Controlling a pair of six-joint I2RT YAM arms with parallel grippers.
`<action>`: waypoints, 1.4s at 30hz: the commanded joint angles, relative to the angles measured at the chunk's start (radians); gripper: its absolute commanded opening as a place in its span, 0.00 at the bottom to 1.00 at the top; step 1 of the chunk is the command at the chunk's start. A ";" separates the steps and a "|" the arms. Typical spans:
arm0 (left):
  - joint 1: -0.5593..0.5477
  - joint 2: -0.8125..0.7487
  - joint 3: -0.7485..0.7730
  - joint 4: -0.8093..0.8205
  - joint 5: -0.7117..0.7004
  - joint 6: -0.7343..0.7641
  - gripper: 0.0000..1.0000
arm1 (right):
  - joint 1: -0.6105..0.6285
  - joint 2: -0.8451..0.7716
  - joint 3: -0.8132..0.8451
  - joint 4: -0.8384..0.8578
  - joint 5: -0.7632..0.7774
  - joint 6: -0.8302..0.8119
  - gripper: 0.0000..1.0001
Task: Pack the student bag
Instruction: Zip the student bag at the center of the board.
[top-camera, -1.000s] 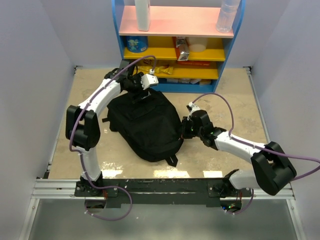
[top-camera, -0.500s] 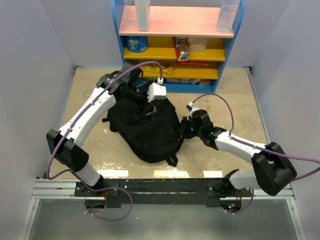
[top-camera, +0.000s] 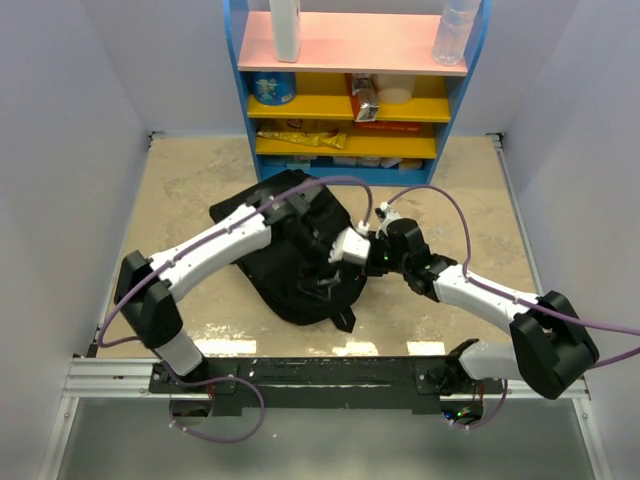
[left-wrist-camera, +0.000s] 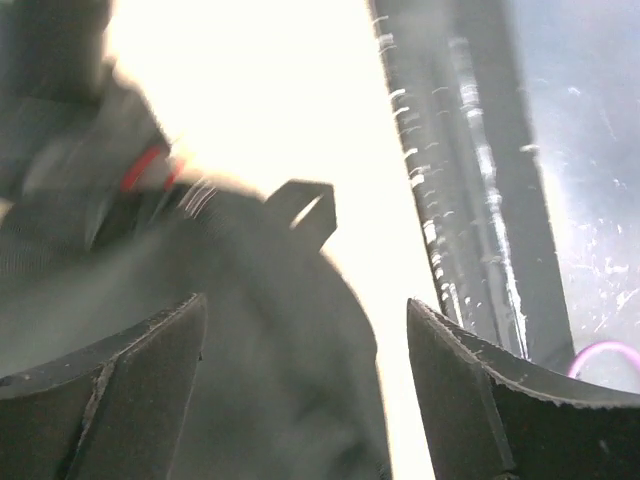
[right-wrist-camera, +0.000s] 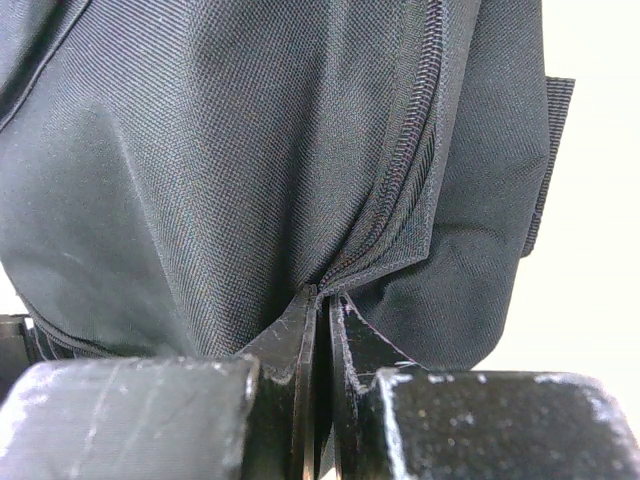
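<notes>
The student bag (top-camera: 285, 275), a large black fabric backpack, lies in the middle of the table. My left arm reaches across its top. My left gripper (top-camera: 335, 272) hangs over the bag's near right part, open. In the left wrist view, the left gripper (left-wrist-camera: 305, 315) has its jaws wide apart over blurred black fabric, with a strap loop (left-wrist-camera: 305, 208) beyond. My right gripper (top-camera: 372, 258) is at the bag's right edge. In the right wrist view, the right gripper (right-wrist-camera: 322, 298) is shut on a fold of the bag (right-wrist-camera: 220, 160) beside a zipper seam (right-wrist-camera: 415, 150).
A blue shelf unit (top-camera: 350, 95) with pink and yellow boards stands at the back, holding bottles, a tin and snack packets. The metal rail (top-camera: 330, 370) of the arm bases runs along the near edge. White walls close in both sides.
My left arm has swung from the back of the bag, near the shelf, forward over it to its near right side. The right gripper has kept its hold in place.
</notes>
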 joint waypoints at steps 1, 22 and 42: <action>-0.127 -0.093 -0.004 0.133 -0.121 0.060 0.83 | 0.008 -0.017 0.005 0.088 -0.078 0.014 0.00; -0.192 0.057 0.027 0.224 -0.442 0.034 0.49 | 0.009 -0.045 -0.013 0.080 -0.086 -0.021 0.00; -0.207 0.024 -0.011 0.152 -0.441 0.011 0.00 | 0.006 -0.048 0.006 0.025 -0.033 -0.029 0.00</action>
